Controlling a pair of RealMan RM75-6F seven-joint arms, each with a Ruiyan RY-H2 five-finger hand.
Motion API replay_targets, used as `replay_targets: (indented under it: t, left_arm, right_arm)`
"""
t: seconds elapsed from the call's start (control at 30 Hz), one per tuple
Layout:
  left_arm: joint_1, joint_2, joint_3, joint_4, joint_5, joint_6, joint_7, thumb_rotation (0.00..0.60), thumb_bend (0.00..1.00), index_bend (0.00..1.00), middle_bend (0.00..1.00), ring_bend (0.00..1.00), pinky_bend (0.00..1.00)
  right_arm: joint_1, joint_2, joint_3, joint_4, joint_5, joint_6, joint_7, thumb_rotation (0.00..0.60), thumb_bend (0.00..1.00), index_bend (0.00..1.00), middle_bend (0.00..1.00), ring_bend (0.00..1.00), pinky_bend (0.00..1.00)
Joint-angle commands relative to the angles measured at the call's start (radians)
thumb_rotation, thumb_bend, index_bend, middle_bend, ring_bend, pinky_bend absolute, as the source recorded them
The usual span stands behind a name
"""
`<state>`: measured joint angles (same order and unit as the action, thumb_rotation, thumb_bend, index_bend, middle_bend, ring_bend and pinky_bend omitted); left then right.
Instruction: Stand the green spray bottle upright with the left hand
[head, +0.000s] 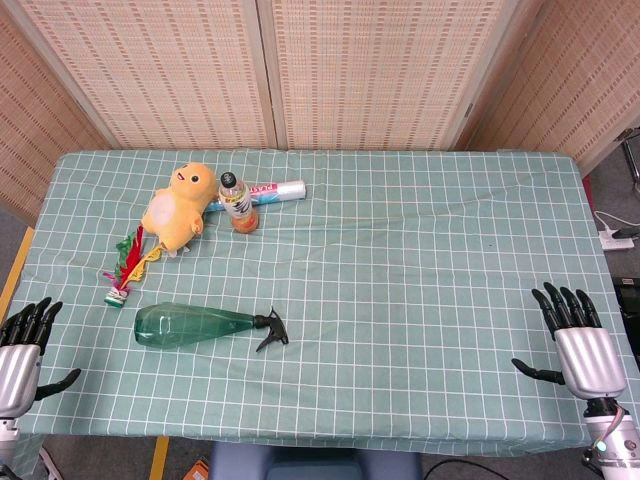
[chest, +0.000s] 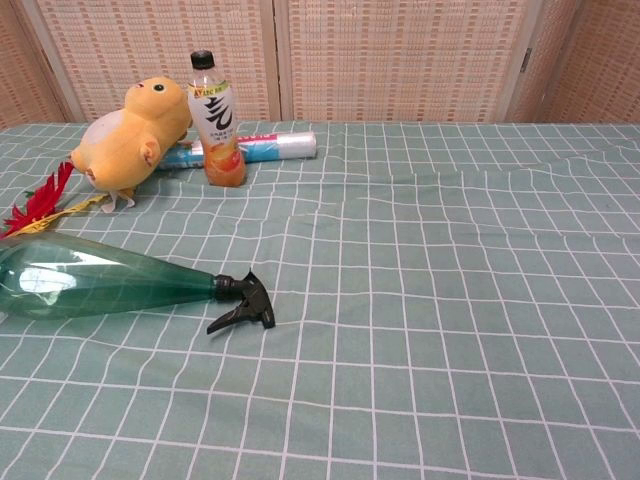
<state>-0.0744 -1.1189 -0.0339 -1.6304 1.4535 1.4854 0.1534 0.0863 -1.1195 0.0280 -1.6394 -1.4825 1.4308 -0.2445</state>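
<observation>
The green spray bottle (head: 195, 325) lies on its side on the checked tablecloth, its black trigger nozzle (head: 271, 329) pointing right; in the chest view the bottle (chest: 100, 281) stretches from the left edge to its nozzle (chest: 243, 303). My left hand (head: 22, 345) hovers at the table's front left corner, fingers spread and empty, well to the left of the bottle. My right hand (head: 578, 340) hovers at the front right, fingers apart, holding nothing. Neither hand appears in the chest view.
A yellow plush toy (head: 180, 205), a drink bottle (head: 238, 201) standing upright, a rolled plastic pack (head: 272, 190) and a red-green feathered shuttlecock (head: 126, 268) sit behind and left of the spray bottle. Wicker screens stand behind the table (head: 420, 260).
</observation>
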Motion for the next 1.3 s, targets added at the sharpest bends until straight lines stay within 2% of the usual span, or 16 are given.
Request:
replay_targets:
  t: [0.03,0.77,0.87,1.03,1.13,1.3]
  left_arm:
    - [0.001,0.002,0.001,-0.002,-0.001,-0.001,0.003,0.6,0.13,0.0,0.0,0.0,0.1]
    - [0.0,0.002,-0.006,0.006,-0.005,-0.01,-0.022,0.6,0.13,0.0,0.0,0.0,0.1]
    - [0.004,-0.008,-0.008,0.024,0.015,0.018,-0.017,0.6,0.14,0.0,0.0,0.0,0.1]
    - [0.011,-0.033,-0.015,0.041,0.097,0.102,-0.078,0.6,0.16,0.0,0.0,0.0,0.14]
    - [0.006,-0.019,-0.012,-0.012,0.144,0.123,-0.032,0.6,0.16,0.0,0.0,0.0,0.14]
    - [-0.021,0.061,0.007,-0.265,0.219,0.08,0.152,0.6,0.16,0.0,0.0,0.0,0.14]
  right_arm:
    - [0.0,0.002,-0.001,-0.003,0.001,-0.003,0.006,0.6,0.0,0.0,0.0,0.0,0.0]
    - [0.017,0.012,0.002,-0.023,0.027,-0.048,-0.013,0.6,0.0,0.0,0.0,0.0,0.0]
    - [0.022,0.02,0.006,-0.042,0.045,-0.065,-0.006,0.6,0.0,0.0,0.0,0.0,0.0]
    - [0.028,0.028,0.007,-0.048,0.058,-0.081,-0.007,0.6,0.0,0.0,0.0,0.0,0.0]
    - [0.031,0.032,0.007,-0.053,0.065,-0.089,-0.001,0.6,0.0,0.0,0.0,0.0,0.0]
    - [0.033,0.035,0.006,-0.056,0.07,-0.095,-0.003,0.6,0.0,0.0,0.0,0.0,0.0]
